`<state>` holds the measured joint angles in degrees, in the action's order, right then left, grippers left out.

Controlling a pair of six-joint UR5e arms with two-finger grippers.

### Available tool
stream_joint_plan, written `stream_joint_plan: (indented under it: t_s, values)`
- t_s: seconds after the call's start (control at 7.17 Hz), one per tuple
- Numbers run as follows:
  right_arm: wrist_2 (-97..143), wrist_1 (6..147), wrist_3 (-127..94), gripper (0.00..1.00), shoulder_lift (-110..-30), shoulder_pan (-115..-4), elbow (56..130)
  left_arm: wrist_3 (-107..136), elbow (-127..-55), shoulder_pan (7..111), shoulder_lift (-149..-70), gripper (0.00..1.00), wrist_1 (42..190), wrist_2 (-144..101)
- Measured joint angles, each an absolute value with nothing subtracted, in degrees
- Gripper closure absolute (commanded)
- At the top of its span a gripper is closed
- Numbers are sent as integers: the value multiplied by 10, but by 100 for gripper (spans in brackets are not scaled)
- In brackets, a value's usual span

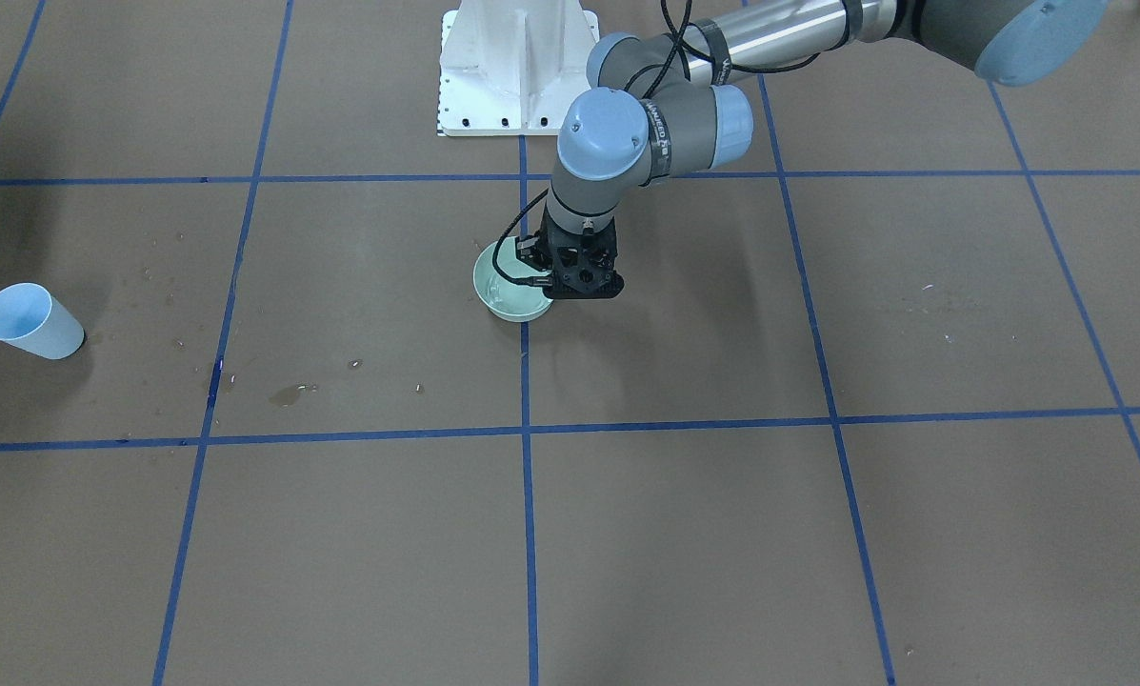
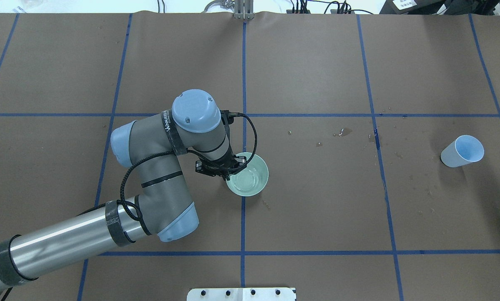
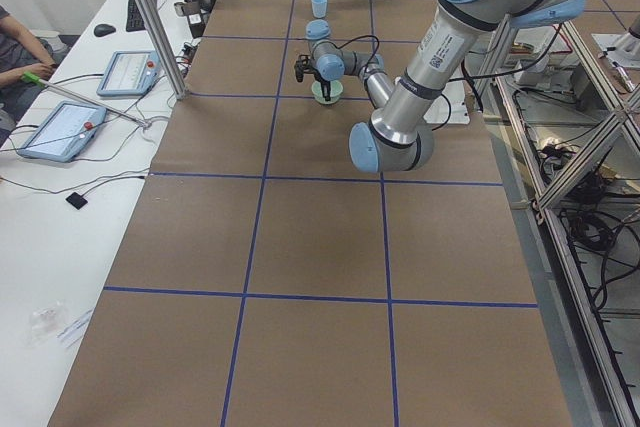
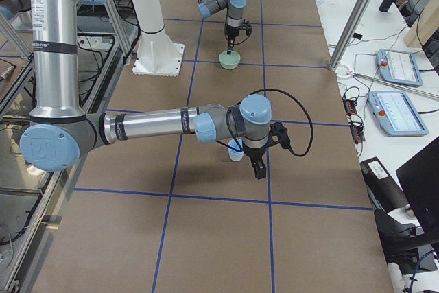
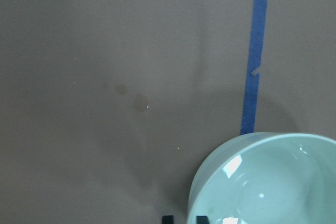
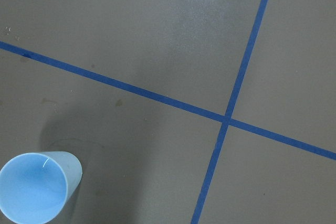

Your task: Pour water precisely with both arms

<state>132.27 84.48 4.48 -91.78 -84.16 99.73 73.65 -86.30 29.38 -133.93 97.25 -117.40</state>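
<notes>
A pale green bowl (image 2: 250, 177) stands at the table's middle and also shows in the front view (image 1: 508, 291). Whitish glints and faint ripples of water (image 5: 262, 195) show inside it; no stream is visible. My left gripper (image 2: 225, 170) points down at the bowl's near-left rim. In the left wrist view its two fingertips (image 5: 202, 219) straddle the rim with a narrow gap, shut on it. A light blue cup (image 2: 463, 151) stands far right, with no water visible in it in the right wrist view (image 6: 34, 187). My right gripper (image 4: 258, 164) hangs beside the cup; I cannot tell its state.
Small water drops and a puddle (image 2: 346, 132) lie on the brown paper between bowl and cup. The white pedestal (image 1: 517, 67) stands in front of the bowl. Blue tape lines (image 2: 243, 234) grid the table. Operators' desks with tablets (image 4: 391, 111) flank the far side.
</notes>
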Motion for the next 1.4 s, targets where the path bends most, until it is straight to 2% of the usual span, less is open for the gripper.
stream_joint_plan:
  t_s: [0.42, 0.84, 1.12, 1.4]
  values:
    - [1324, 880, 45, 1, -896, -841, 1001, 711, -941, 380, -1278, 100, 970, -1247]
    - [1327, 898, 42, 1, -886, -841, 1002, 511, -1038, 491, -1091, 100, 975, -1308]
    - [1342, 914, 38, 1, -879, -840, 1004, 321, -1036, 568, -976, 100, 977, -1336]
    - [1350, 917, 37, 1, -880, -840, 1010, 205, -993, 613, -923, 100, 978, -1340]
